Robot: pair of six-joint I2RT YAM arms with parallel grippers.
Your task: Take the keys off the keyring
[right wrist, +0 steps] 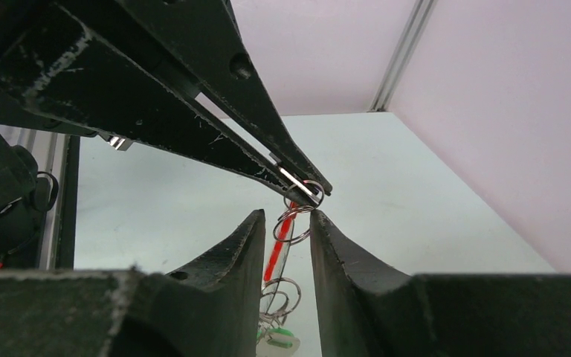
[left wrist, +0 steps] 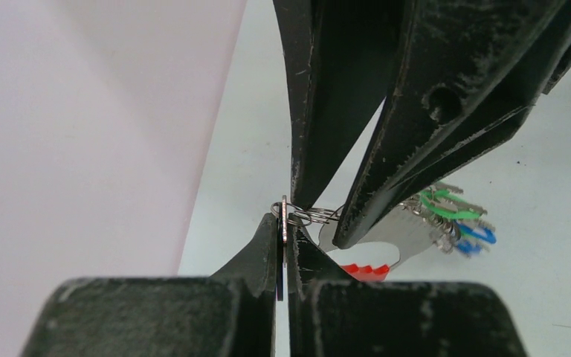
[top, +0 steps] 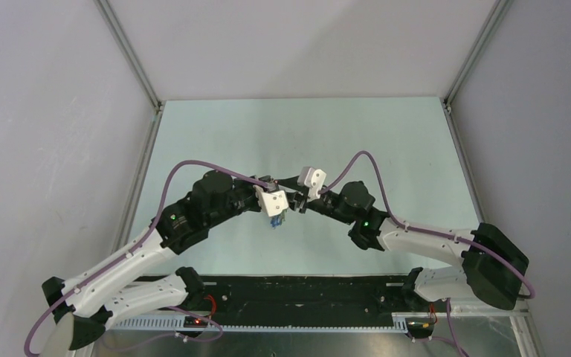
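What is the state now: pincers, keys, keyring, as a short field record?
left pincer: shut on a flat silver key
right pincer: jaws apart, straddling the rings hanging below that grip; contact unclear
keys: hanging in a cluster, green and blue tags
keyring: silver, hanging between the right pincer's fingers
progress: no key separated in view

I see the whole worktop (top: 386, 141) from above behind the arm bases (top: 193, 284), wrist views close-up, facing each other, all three sharing the keys (left wrist: 450, 208) mid-worktop
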